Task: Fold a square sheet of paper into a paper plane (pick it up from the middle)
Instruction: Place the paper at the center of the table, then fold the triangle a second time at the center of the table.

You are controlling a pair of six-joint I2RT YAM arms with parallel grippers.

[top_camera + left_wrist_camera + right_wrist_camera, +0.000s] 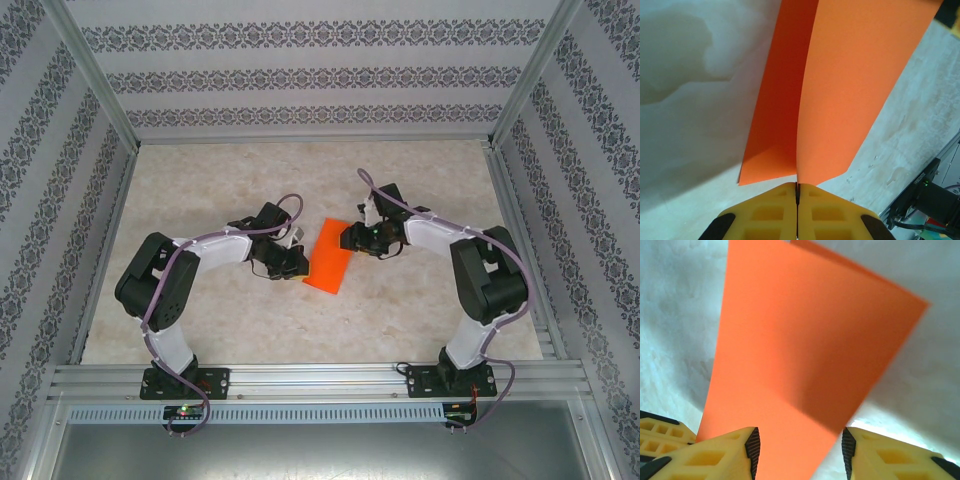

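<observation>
The square sheet of paper point(330, 265) is bright orange-red and folded over into a long two-layer rectangle at the table's middle, between both arms. In the left wrist view its two layers point(850, 90) rise from the seam of my left gripper point(797, 192), which is shut on the sheet's near edge. My right gripper point(800, 447) is open at the sheet's far right end, and the paper point(805, 350) lies beneath its black-padded fingertips point(753, 447). From above, the left gripper point(297, 262) and right gripper point(350, 238) flank the sheet. A paper plane is out of view.
The pale marble-patterned tabletop point(300, 180) lies inside patterned walls with metal posts. An aluminium rail point(320, 380) runs along the near edge, carrying both arm bases. The right arm's base point(925, 200) shows at the lower right of the left wrist view.
</observation>
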